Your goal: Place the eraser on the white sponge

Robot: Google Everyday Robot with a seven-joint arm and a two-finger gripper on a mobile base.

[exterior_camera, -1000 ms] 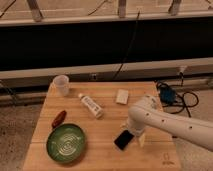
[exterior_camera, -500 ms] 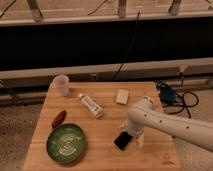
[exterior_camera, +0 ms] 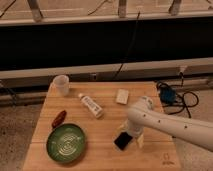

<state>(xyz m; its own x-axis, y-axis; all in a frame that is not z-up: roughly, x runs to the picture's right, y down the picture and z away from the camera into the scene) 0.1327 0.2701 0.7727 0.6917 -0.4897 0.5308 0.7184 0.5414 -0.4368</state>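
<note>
On the wooden table, gripper spread wide at the eraser.

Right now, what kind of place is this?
Probably a robot test lab: a bare wooden table, loose cables on the floor beside it, and the gripper low over the eraser.

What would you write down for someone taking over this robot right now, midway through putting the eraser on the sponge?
Gripper: open, low at the right edge of the eraser, holding nothing.
Eraser: lying flat on the wooden table near its front edge, right of the green bowl.
White sponge: farther back on the table, apart from the eraser, nothing on top.
Done: the arm is at the eraser.
Left: grasp the eraser, lift it, carry it back to the sponge and set it on top.
</note>
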